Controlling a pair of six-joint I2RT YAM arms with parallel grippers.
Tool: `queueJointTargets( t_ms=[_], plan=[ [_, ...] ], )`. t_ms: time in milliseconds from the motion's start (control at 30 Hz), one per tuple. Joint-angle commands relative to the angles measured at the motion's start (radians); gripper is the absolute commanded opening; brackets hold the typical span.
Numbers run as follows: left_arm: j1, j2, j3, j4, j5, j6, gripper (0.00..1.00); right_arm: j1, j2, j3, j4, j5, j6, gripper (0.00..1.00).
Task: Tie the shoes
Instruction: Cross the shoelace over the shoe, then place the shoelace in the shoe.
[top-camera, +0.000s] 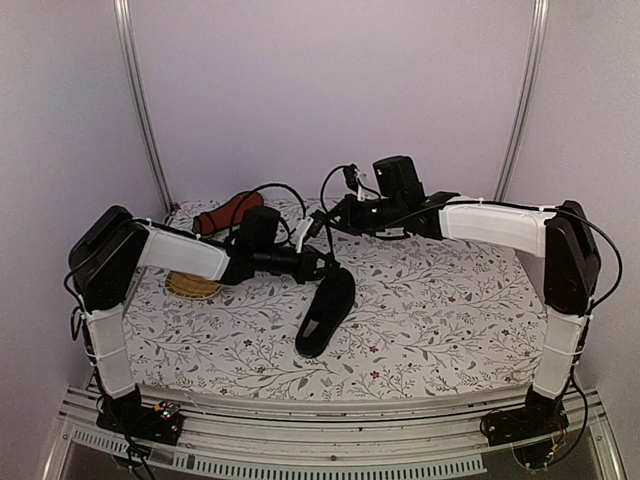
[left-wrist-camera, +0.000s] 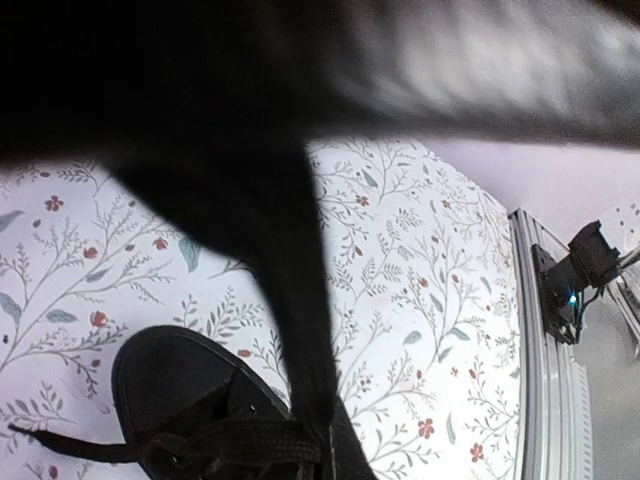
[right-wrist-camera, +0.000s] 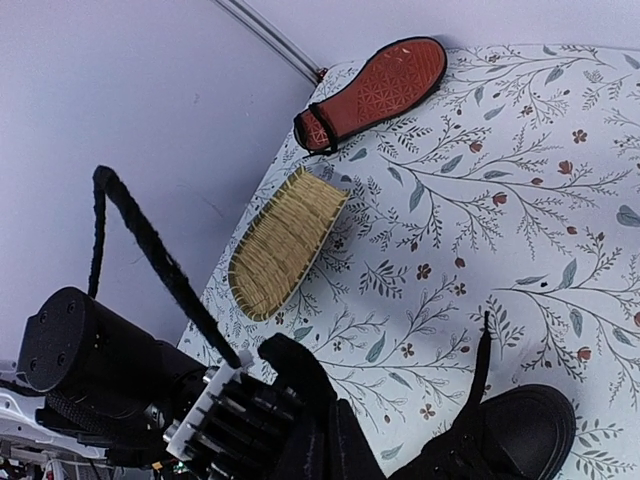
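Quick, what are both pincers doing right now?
Left pincer: closed, seemingly on the shoe's lace.
Right pincer: closed; whether it holds anything cannot be told.

Left wrist view: blurred black mass (left-wrist-camera: 300, 80) fills the top, form unreadable. Small black canvas low-top shoe (left-wrist-camera: 185, 385) is cut off by the bottom edge, only toe and first laces showing. Top view: yellow woven mat (top-camera: 192, 288) lies mostly hidden beneath the left arm (top-camera: 185, 255).

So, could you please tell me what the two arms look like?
Both the left arm and right arm have white link covers between black joint housings, black wrists and jaws, and thin black cables running along them.
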Motion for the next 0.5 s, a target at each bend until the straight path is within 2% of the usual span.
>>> queueJointTargets(
  t_ms=[0,367,467],
  plan=[
    [-0.025,-0.086,-0.096,0.002,0.056,0.042,0.00,0.018,0.045,0.030,0.045,-0.072,0.003,0.02],
    [-0.030,-0.171,-0.295,0.132,0.055,-0.032,0.00,0.075,0.197,0.090,0.008,-0.174,-0.010,0.03],
    [-0.030,-0.176,-0.328,0.180,0.051,-0.068,0.00,0.078,0.219,0.111,-0.008,-0.193,-0.016,0.10]
  ],
)
